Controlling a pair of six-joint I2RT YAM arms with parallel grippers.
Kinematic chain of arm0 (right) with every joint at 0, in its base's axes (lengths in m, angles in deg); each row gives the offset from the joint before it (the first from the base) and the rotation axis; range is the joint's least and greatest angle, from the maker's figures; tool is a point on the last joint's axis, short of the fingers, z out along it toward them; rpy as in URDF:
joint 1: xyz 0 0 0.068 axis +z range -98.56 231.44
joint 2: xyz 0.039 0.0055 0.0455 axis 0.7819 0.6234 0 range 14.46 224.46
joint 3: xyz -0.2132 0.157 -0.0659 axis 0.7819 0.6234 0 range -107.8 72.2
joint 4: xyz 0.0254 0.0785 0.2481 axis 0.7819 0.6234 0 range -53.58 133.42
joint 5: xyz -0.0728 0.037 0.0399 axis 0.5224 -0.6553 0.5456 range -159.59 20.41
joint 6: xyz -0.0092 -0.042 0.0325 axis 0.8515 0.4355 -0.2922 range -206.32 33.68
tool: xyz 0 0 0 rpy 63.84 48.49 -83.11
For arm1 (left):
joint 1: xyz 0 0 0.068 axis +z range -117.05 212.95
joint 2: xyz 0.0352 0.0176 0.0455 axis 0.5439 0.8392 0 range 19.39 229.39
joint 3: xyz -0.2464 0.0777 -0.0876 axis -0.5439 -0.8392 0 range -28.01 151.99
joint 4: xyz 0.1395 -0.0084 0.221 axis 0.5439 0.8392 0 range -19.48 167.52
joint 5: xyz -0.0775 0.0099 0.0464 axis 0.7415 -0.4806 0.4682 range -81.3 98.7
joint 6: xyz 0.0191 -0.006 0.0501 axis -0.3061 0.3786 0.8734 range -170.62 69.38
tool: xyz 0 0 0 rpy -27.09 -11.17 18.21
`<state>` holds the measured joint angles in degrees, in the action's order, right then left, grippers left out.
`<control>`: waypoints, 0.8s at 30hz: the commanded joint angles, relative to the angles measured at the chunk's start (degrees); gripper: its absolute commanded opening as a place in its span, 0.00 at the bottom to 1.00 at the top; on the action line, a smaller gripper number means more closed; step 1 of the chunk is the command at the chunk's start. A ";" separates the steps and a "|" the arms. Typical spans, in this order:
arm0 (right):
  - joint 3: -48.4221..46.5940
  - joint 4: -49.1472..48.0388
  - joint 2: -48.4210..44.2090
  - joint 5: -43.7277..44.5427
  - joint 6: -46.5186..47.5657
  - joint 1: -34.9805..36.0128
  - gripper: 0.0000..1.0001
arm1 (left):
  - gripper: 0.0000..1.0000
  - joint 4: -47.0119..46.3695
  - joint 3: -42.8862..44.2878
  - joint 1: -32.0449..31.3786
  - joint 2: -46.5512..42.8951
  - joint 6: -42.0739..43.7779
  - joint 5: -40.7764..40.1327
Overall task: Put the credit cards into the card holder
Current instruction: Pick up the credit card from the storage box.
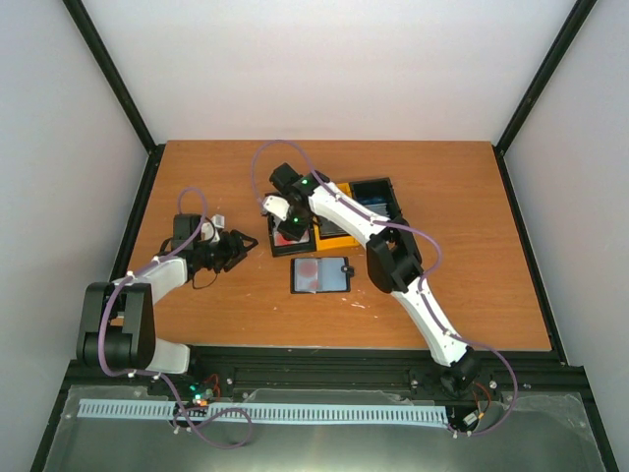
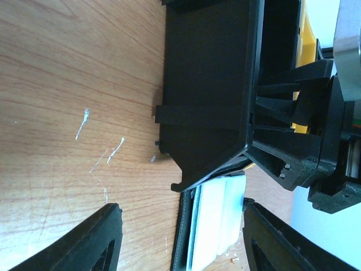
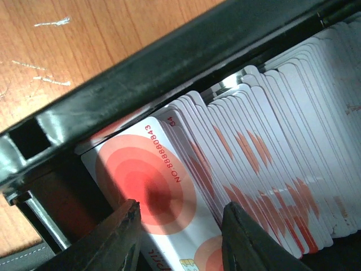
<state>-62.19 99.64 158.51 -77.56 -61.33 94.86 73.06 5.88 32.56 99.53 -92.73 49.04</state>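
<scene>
1. Black plastic bin (image 3: 141, 68) holds a packed row of white credit cards with red round blotches (image 3: 271, 158), too many to count.
2. Right gripper (image 3: 179, 240): jaws part-open astride the front card, no pinch seen.
3. Left gripper (image 2: 180, 240): wide, empty.
4. Top and left wrist views: one open black folding card holder (image 1: 334, 277) at mid-desk (image 1: 442, 295), carrying one red-blotched card (image 1: 310, 273).

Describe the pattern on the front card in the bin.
The front card is white with red concentric circles; right wrist view.

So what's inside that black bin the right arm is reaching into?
A packed row of white cards with red round blotches, standing on edge in the black bin. The front card shows its face. The bin's floor and the other cards' faces are covered.
</scene>
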 commanded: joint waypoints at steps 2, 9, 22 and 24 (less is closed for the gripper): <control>2.83 2.72 -3.54 -0.65 -0.91 0.00 0.40 | 0.60 -1.23 0.01 0.29 0.18 -0.24 0.53; 3.34 2.40 -4.18 -0.89 -1.29 0.00 0.32 | 0.60 -1.34 -0.07 0.29 0.28 -0.25 0.49; 3.38 4.55 -6.22 -6.83 2.58 -0.15 0.18 | 0.60 -1.42 -0.19 0.29 0.15 -0.32 0.42; 3.42 4.92 -6.12 -7.72 3.05 -0.25 0.19 | 0.60 -1.41 -0.10 0.28 0.22 -0.22 0.44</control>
<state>-59.20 101.63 154.72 -81.41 -60.41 94.55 72.87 5.55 32.56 99.53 -92.71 49.04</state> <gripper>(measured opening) 0.186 0.602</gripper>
